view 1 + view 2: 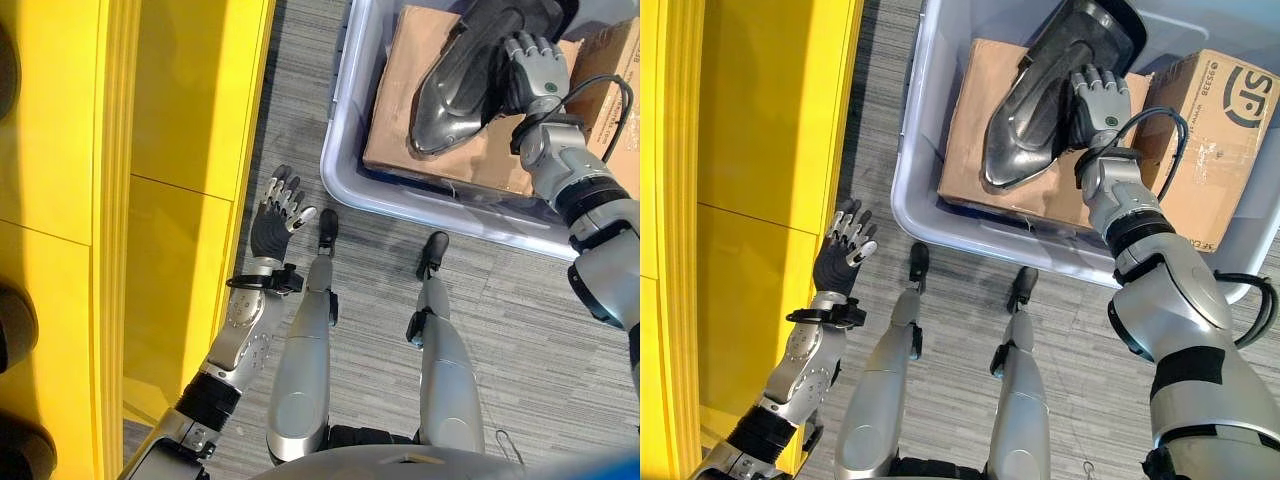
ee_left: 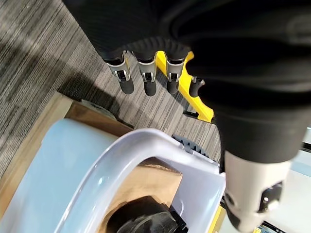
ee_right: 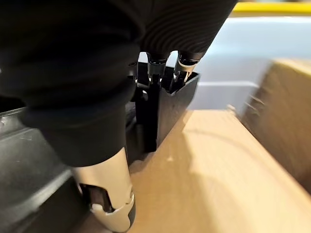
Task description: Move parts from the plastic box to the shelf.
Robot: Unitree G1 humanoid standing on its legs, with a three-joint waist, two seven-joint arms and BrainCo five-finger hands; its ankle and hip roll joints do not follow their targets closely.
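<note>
A glossy black moulded part (image 1: pixel 455 90) lies slanted on a brown cardboard sheet (image 1: pixel 395 135) inside the pale blue-grey plastic box (image 1: pixel 345 170). My right hand (image 1: pixel 538 72) rests on the part's upper right edge. In the right wrist view its fingers (image 3: pixel 182 65) hook over the part's black rim (image 3: pixel 165 111) and the thumb (image 3: pixel 109 194) sits lower on it. My left hand (image 1: pixel 276 218) hangs open over the carpet beside the yellow shelf (image 1: pixel 100 200), holding nothing. Its straight fingers (image 2: pixel 146 77) show in the left wrist view.
A printed cardboard box (image 1: pixel 1210 130) stands in the plastic box to the right of the part. The box's rim (image 2: pixel 126 155) shows near the left hand. Grey striped carpet (image 1: pixel 520 330) lies between shelf and box.
</note>
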